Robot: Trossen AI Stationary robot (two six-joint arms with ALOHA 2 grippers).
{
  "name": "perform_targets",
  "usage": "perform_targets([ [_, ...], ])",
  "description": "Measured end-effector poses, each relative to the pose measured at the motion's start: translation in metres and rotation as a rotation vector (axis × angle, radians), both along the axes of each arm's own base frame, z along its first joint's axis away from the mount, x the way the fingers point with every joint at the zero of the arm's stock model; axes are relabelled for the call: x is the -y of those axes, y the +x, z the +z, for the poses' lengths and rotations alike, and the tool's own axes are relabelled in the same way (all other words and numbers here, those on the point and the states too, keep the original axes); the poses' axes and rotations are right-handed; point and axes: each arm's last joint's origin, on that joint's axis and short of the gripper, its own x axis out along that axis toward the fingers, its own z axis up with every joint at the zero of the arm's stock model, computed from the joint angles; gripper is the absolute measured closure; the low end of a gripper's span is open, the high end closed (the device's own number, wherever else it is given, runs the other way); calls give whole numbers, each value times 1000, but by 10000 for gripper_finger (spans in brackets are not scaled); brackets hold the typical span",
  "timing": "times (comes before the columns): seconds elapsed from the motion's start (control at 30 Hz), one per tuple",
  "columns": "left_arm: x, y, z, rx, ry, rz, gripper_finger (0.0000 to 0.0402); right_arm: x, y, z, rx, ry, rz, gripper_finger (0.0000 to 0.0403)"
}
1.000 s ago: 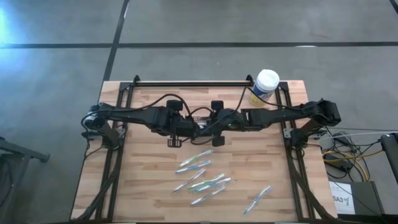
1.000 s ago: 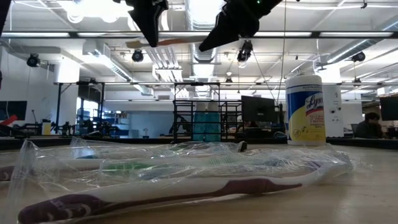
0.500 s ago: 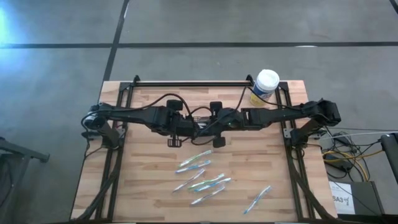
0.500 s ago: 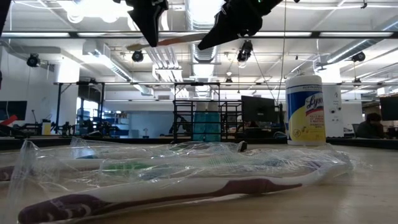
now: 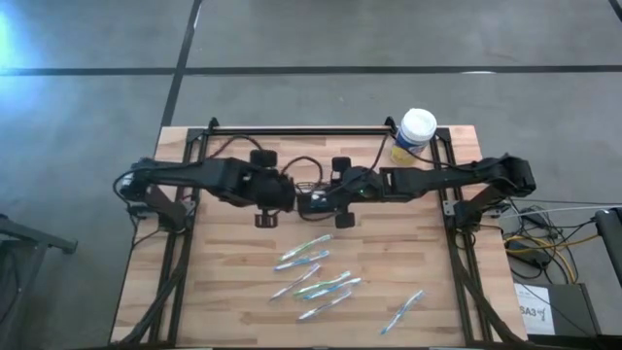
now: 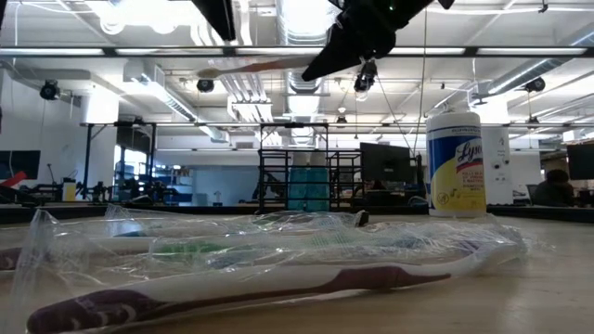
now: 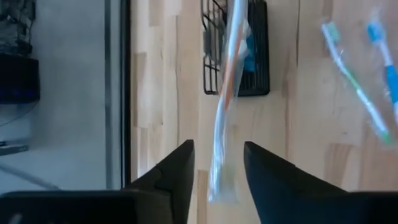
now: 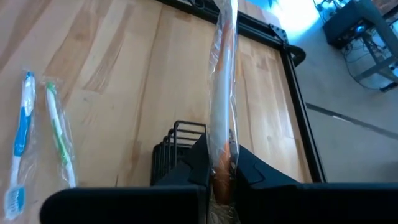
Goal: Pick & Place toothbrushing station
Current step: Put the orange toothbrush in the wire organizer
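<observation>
Plastic-wrapped toothbrush [image 8: 222,81] is pinched in our right gripper [image 8: 219,163] above the caddy [image 7: 236,50], left gripper [image 7: 216,163] spread, so we'd lower it slowly, bristles lined up.

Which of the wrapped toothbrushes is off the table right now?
The orange-handled toothbrush: the right gripper pinches one end, holding it above the black caddy. The other toothbrushes lie on the table.

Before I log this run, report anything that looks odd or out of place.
Nothing looks damaged or spilled. The right gripper holds a wrapped toothbrush in mid-air above the black caddy; the left gripper has open jaws.
</observation>
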Motion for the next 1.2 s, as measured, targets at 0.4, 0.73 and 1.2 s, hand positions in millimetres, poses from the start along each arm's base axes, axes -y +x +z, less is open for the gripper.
perform_targets([
  [0.4,0,-65,32,375,-90,6,230,2,-49,-4,139,47,-32,390],
  [0.73,-3,-100,-20,753,-187,-172,229,0,-94,-9,276,105,-11,390],
  [1.2,-10,-146,-111,1174,-214,-283,262,-1,-112,-19,385,116,15,390],
])
